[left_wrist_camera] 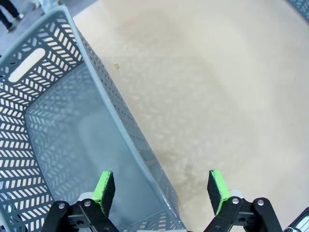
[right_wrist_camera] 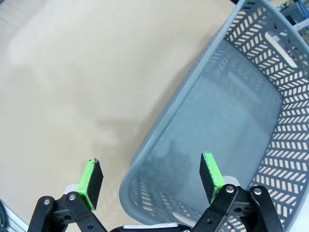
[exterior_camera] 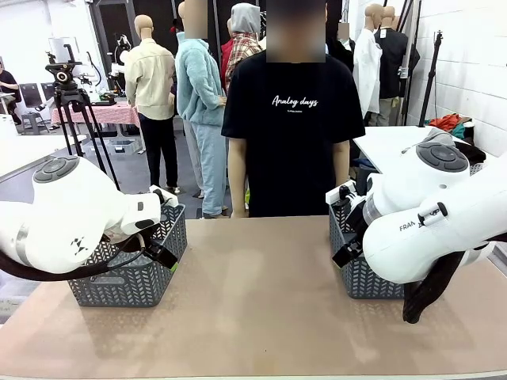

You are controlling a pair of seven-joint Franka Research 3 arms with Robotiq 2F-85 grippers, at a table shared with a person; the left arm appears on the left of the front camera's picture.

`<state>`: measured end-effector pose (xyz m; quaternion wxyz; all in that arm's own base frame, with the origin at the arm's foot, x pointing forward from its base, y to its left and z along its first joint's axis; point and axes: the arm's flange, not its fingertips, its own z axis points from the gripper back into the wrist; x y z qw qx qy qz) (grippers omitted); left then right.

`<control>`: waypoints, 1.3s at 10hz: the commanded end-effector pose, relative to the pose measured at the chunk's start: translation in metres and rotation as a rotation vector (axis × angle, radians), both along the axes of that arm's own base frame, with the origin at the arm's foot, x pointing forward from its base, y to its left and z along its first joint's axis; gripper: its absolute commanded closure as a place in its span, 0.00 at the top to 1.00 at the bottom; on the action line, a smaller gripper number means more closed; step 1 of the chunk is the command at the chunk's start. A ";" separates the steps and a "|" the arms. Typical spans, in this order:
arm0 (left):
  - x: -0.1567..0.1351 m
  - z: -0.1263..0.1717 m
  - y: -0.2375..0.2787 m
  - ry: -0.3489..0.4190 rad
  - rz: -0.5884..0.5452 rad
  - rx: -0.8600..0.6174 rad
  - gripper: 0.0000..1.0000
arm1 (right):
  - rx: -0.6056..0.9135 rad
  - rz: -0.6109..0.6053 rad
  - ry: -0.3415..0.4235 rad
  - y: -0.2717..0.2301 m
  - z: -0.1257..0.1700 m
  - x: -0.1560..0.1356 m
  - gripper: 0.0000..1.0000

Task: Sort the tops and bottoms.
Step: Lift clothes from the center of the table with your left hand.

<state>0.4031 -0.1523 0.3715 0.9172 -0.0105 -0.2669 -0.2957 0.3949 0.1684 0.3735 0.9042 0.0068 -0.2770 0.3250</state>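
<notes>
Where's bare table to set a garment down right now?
Bare: the tabletop between the left basket and right basket, from the person's edge to the near edge. Both baskets' floors are bare too. Crowded: each basket's inner rim, under the open left gripper and right gripper.

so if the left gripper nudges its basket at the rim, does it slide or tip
Probably slides: the basket looks empty and its walls are thin perforated plastic, so it is likely light, on a smooth table. A push high on the rim could tilt it first, since the walls stand fairly tall. The rim may flex a little under the open left gripper.
</notes>
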 end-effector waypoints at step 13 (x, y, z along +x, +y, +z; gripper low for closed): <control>0.000 0.000 0.001 0.000 0.002 -0.001 1.00 | 0.002 -0.002 0.001 0.000 0.000 0.000 1.00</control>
